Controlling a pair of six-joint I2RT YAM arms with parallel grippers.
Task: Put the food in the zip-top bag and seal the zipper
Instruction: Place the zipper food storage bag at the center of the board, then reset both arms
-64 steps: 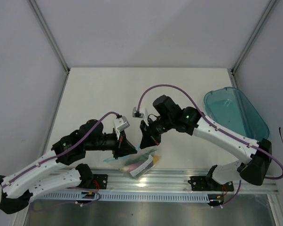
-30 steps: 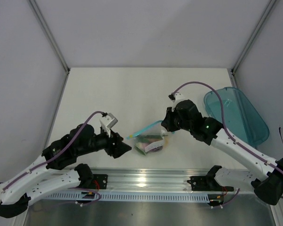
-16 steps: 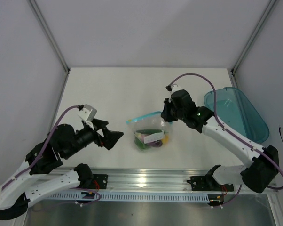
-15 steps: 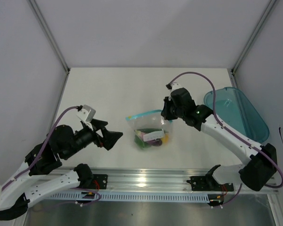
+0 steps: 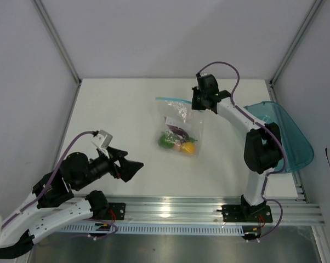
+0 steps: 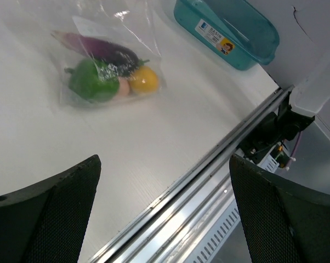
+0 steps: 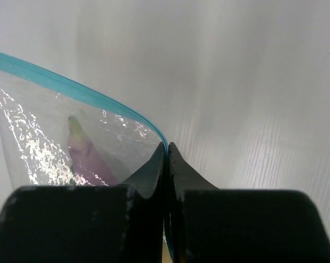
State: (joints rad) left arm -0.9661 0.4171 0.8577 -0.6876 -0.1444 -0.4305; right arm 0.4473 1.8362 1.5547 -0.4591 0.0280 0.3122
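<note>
From the overhead camera I see my right gripper (image 5: 194, 104) reached out over the far middle of the table (image 5: 115, 115), at the right end of the zip-top bag (image 5: 180, 121), but that view is too coarse to show how the jaws stand. The right wrist camera settles it: the two black fingers are pressed together with the teal zipper (image 7: 72, 85) pinched between their tips at the strip's end corner, and the clear film falls away to the left below it. Whether the strip is sealed along its length I cannot tell from any view. That close view gives me only one item through the plastic, the purple eggplant (image 7: 87, 161). The left wrist camera shows all four bunched at the bag's bottom: the eggplant on top, the green pepper (image 6: 92, 83) beneath it, the pale egg (image 6: 123, 87) touching that pepper, and the yellow pepper (image 6: 144, 80) just beside the egg. The loaded end appears to lie on the table. My left gripper (image 6: 164, 164) is spread wide and empty, well apart from the bag and near the front rail (image 6: 209, 175); overhead it sits at the near left. The teal tray (image 6: 236, 55) stands at the right edge, and its label is visible only from the left wrist.
</note>
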